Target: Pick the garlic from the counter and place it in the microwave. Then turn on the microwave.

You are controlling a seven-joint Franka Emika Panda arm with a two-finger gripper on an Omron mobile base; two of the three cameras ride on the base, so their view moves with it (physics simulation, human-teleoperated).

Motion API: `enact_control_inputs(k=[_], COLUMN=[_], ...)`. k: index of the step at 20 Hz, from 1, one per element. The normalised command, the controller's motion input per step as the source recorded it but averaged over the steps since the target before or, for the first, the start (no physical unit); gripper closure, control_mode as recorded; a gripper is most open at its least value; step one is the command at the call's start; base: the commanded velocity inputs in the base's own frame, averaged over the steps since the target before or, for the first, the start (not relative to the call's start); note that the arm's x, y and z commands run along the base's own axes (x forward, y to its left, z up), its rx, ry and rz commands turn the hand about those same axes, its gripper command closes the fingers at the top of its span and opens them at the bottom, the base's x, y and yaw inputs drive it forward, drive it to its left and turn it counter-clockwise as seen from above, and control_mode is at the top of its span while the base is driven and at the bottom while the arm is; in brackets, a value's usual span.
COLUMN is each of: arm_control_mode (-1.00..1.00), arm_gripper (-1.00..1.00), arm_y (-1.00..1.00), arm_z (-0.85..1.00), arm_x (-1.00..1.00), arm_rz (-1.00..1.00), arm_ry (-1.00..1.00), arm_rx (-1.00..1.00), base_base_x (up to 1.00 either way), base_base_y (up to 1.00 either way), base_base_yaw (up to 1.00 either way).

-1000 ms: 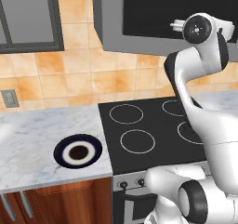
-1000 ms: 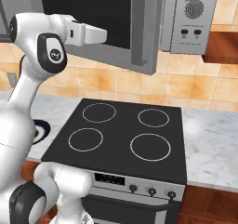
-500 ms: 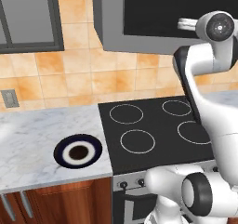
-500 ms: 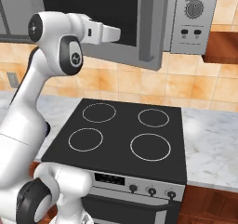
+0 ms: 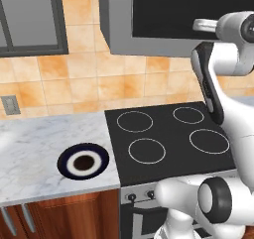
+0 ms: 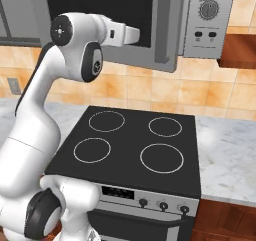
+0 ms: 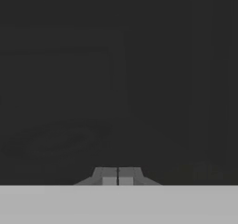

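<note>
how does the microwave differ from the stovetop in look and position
The microwave is a grey metal box mounted up on the wall, while the stovetop is a flat black slab set level with the counter. The microwave's dark door stands swung out toward the arm; the stovetop has no moving part on top, only four thin white rings. The microwave carries a dial and buttons on a side panel; the knobs below the stovetop sit on the oven front. Both show large dark surfaces.

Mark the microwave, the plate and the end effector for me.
microwave (image 6: pixel 209 22), right base view, on its grey control panel under the dial.
plate (image 5: pixel 63 164), left base view, on its dark-blue rim at the left.
end effector (image 7: pixel 118 175), hand view, where its two shut fingertips meet.
</note>
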Motion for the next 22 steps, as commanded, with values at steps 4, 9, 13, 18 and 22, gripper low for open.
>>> enact_control_inputs(k=[4,9,13,18,22], arm_control_mode=[-1.0,-1.0,-1.0,-1.0,-1.0], arm_gripper=[1.0,1.0,1.0,1.0,1.0], arm_y=[-0.13,-0.09,-0.07,-0.04,0.0], arm_z=[0.0,0.0,0.0,0.0,-0.02], arm_x=[0.14,0.17,0.25,0.26,0.3], arm_rz=[0.13,0.12,0.1,0.09,0.07], arm_ry=[0.0,0.0,0.01,0.0,0.0], arm_rx=[0.01,0.01,0.0,0.0,0.0], base_base_x=[0.0,0.0,0.0,0.0,0.0], base_base_y=[0.0,0.0,0.0,0.0,0.0], base_base_yaw=[0.0,0.0,0.0,0.0,0.0])
